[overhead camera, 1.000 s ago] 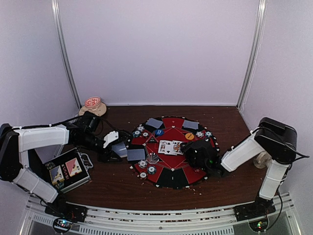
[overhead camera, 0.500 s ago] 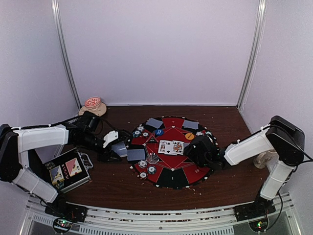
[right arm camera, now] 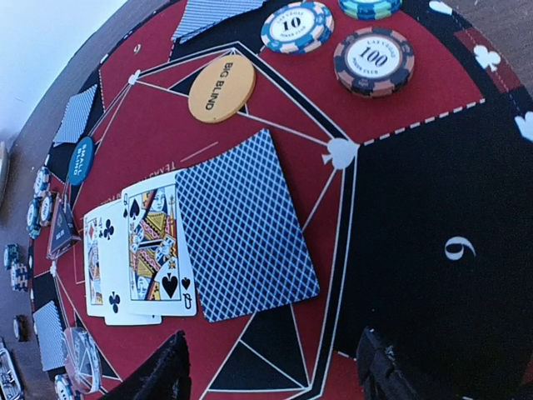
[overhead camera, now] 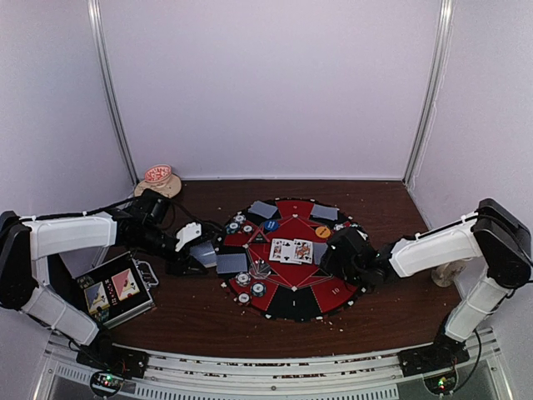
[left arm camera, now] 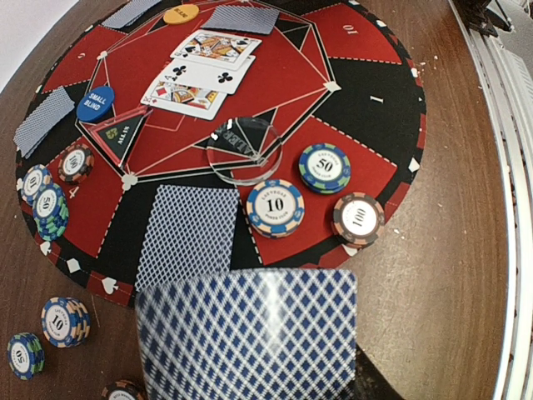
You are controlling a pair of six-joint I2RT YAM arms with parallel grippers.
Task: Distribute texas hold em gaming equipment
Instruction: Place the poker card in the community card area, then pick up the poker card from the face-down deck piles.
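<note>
A round red-and-black poker mat (overhead camera: 291,304) lies mid-table. My left gripper (overhead camera: 198,257) hovers off its left edge, shut on a stack of blue-backed playing cards (left arm camera: 250,333) that hides the fingers. Ahead of it lie a face-down card (left arm camera: 187,233), striped chips (left arm camera: 275,206) and a clear disc (left arm camera: 244,150). My right gripper (right arm camera: 271,375) is open over the mat's right side with nothing between its fingers (right arm camera: 162,375). Just ahead lies a face-down card (right arm camera: 241,225) beside the face-up cards (right arm camera: 137,254). The orange button (right arm camera: 221,87) and blue button (right arm camera: 81,158) rest on the mat.
A metal case with card pictures (overhead camera: 112,292) sits near the left arm's base. A round red-and-white thing on a beige disc (overhead camera: 158,179) stands at the back left. Loose chip stacks (left arm camera: 62,321) sit on the wood off the mat's left edge. A metal rail (overhead camera: 275,371) runs along the near edge.
The right gripper has drawn back a little from the face-up cards and opened wider, leaving a face-down card lying flat. Its elbow swung right. The left arm has stayed still.
</note>
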